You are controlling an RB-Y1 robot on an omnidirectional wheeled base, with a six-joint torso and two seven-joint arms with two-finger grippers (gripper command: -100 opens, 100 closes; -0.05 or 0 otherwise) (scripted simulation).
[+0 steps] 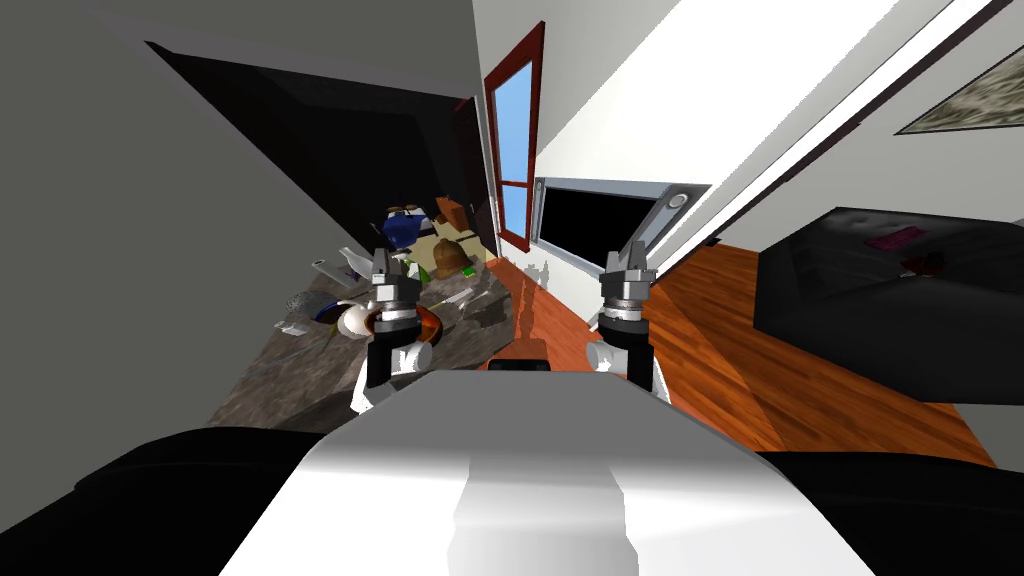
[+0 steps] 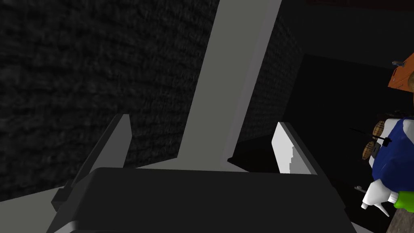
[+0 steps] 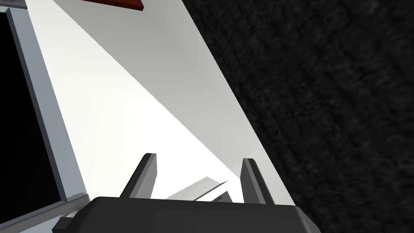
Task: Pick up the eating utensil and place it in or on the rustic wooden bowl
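Observation:
A cluttered stone-patterned counter (image 1: pixel 300 375) runs along my left. On it a thin light grey utensil (image 1: pixel 456 296) lies just right of my left wrist. A reddish-brown round bowl (image 1: pixel 428 322) sits partly hidden behind my left forearm, beside a white bowl (image 1: pixel 352 320). A brown dome-shaped piece (image 1: pixel 450 258) stands farther back. My left gripper (image 1: pixel 385 258) (image 2: pixel 202 121) is raised above the counter, open and empty. My right gripper (image 1: pixel 625 256) (image 3: pixel 199 157) is raised over the floor, open and empty, facing a white wall.
A blue object (image 1: pixel 402 228) (image 2: pixel 394 153) and a green spray bottle with a white spray head stand at the counter's far end. A silver-framed black panel (image 1: pixel 590 225) and a red-framed window (image 1: pixel 515 140) are ahead. A dark sofa (image 1: pixel 880 300) is at the right on the wooden floor (image 1: pixel 720 360).

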